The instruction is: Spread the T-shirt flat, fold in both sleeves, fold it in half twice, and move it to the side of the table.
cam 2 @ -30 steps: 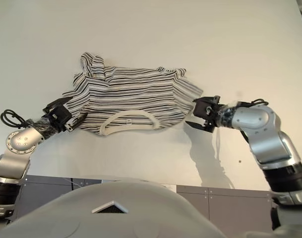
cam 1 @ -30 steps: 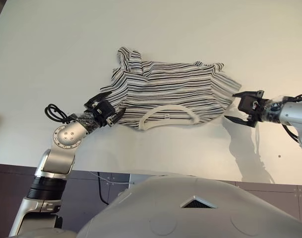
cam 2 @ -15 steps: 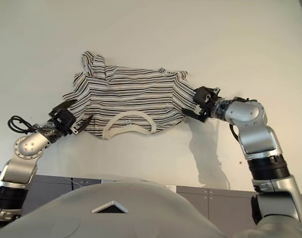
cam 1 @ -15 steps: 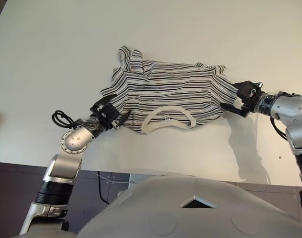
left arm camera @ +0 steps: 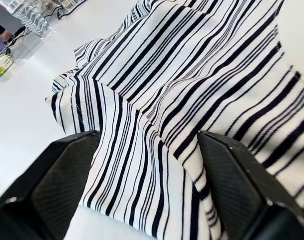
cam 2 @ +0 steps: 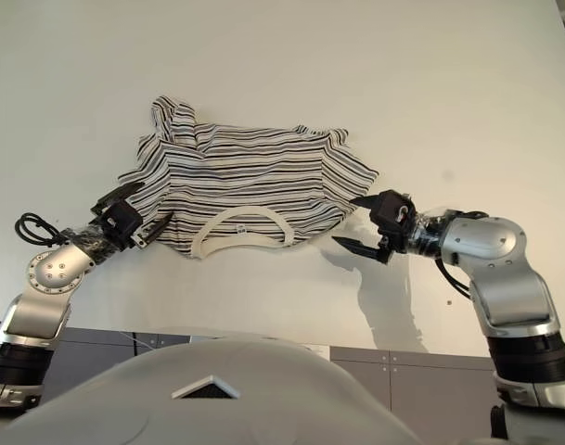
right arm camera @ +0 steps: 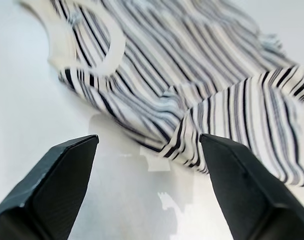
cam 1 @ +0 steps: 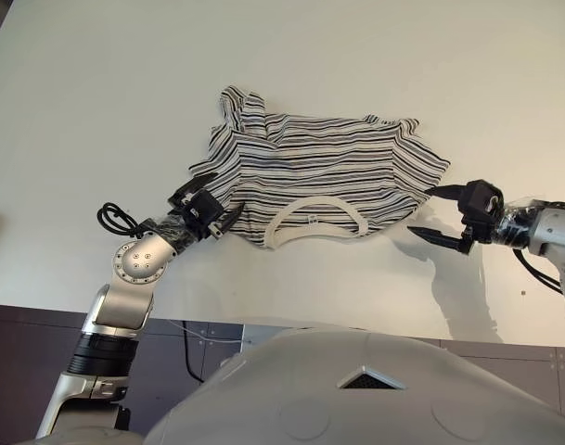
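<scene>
Both arms stretch forward, low over the white table (cam 1: 96, 93). The left gripper (cam 1: 222, 193) is wide open, straddling the left edge of the crumpled striped T-shirt (cam 1: 319, 171) mid-table. The right gripper (cam 1: 421, 210), spread wide and empty, hovers just beside the shirt's right edge.

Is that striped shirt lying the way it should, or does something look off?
The T-shirt lies crumpled, not flat: its far left corner is bunched and twisted, and its right side is folded over. Nothing looks torn or spilled.
</scene>
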You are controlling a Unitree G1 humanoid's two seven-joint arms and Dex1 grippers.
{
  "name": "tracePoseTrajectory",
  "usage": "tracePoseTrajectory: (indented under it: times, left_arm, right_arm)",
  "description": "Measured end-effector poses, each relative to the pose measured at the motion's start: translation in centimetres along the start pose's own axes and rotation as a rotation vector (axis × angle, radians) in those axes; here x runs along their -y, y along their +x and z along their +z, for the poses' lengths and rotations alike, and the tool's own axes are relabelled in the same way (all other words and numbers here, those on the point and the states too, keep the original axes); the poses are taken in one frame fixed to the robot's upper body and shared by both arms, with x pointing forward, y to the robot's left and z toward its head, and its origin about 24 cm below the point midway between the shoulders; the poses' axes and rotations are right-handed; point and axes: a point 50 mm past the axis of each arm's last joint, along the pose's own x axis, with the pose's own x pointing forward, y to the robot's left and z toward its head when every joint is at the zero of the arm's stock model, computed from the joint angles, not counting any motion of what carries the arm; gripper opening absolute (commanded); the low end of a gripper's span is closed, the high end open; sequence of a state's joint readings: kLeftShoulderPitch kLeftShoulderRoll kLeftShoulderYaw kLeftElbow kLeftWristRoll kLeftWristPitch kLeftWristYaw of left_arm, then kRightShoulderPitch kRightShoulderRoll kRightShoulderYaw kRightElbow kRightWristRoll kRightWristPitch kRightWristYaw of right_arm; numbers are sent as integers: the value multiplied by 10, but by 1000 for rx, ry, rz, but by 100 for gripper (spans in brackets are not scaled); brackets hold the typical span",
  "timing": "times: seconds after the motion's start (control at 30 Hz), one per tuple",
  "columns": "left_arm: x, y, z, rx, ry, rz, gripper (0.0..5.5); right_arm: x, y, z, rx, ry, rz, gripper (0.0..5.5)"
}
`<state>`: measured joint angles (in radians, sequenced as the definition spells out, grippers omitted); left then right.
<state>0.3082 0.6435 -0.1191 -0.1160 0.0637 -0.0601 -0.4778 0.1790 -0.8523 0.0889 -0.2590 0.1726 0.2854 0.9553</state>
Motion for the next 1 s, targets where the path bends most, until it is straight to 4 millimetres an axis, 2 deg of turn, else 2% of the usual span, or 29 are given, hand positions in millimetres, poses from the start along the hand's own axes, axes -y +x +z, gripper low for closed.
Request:
tracePoseTrajectory:
  times: [0.07, 0.27, 0.43, 0.7, 1.0]
  left_arm:
    - [-1, 1, 0, 0, 1, 2, 367]
    - [0, 1, -1, 8, 0, 6, 367]
    - [0, 1, -1, 9, -1, 6, 367]
    - [1, 2, -2, 13, -4, 9, 367]
    - [1, 3, -2, 16, -10, 15, 367]
  right_arm:
    - [8, 4, -8, -47, -1, -64, 374]
    - [21, 19, -5, -19, 0, -163, 374]
    - [23, 21, -4, -12, 33, -166, 374]
    - [17, 20, 8, 38, 37, -55, 374]
    - [29, 25, 5, 22, 53, -154, 374]
